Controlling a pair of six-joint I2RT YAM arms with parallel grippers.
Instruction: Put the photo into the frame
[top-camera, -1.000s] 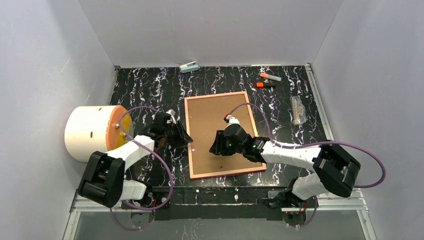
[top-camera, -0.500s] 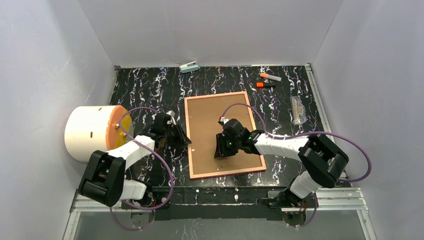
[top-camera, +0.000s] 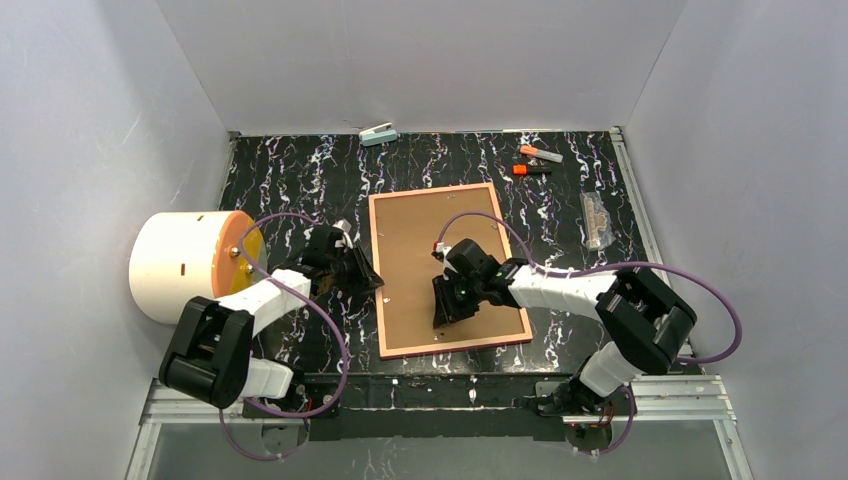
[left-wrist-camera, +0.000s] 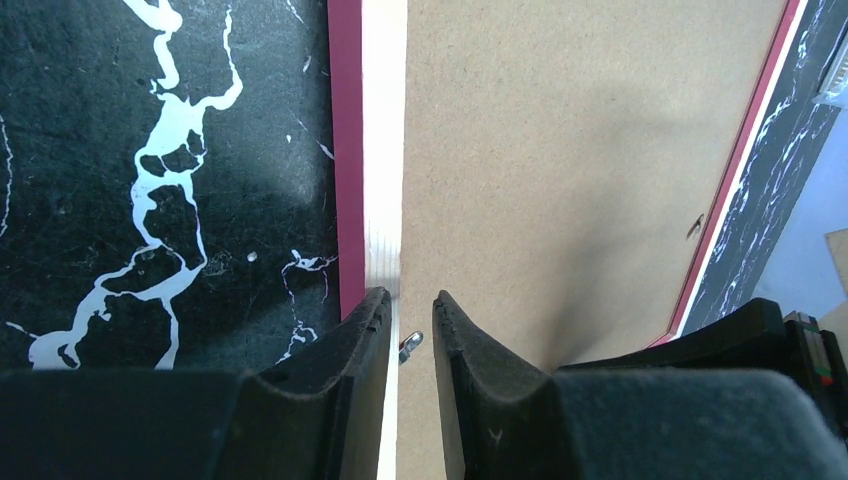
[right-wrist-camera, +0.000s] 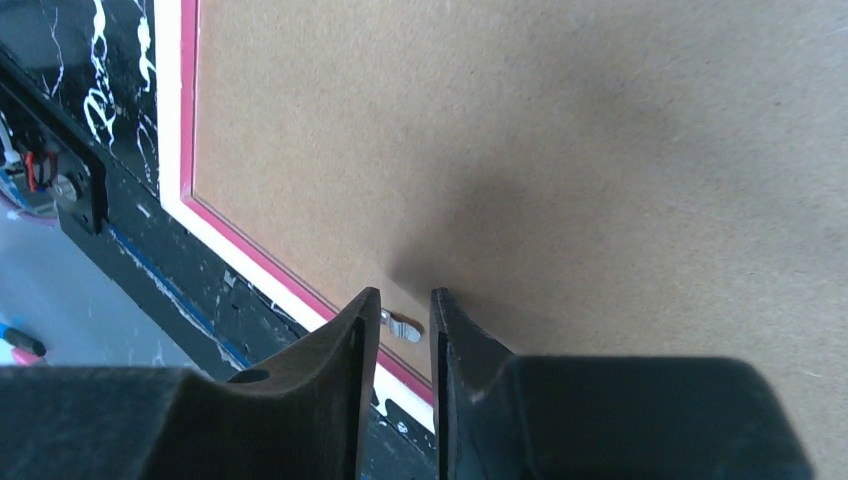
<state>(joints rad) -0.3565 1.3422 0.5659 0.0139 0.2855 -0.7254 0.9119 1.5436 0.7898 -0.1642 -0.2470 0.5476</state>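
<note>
The frame (top-camera: 450, 189) lies face down on the black marble table, with the brown backing board (top-camera: 415, 250) set inside it. The photo is hidden. My left gripper (top-camera: 372, 281) is at the frame's left rail (left-wrist-camera: 383, 150). Its jaws stand a narrow gap apart over a small metal tab (left-wrist-camera: 410, 346) and hold nothing. My right gripper (top-camera: 445, 312) is low over the board's near part. Its jaws, also a narrow gap apart and empty, stand over another metal tab (right-wrist-camera: 402, 326) by the frame's near rail (right-wrist-camera: 260, 262).
A white cylinder with an orange lid (top-camera: 185, 262) lies at the left, beside the left arm. A small teal object (top-camera: 379, 134) sits at the back wall. Two orange-capped markers (top-camera: 540, 154) and a clear packet (top-camera: 596, 220) lie at the back right.
My right gripper has turned and slid along the board toward the frame's near rail. My left gripper has stayed at the left rail.
</note>
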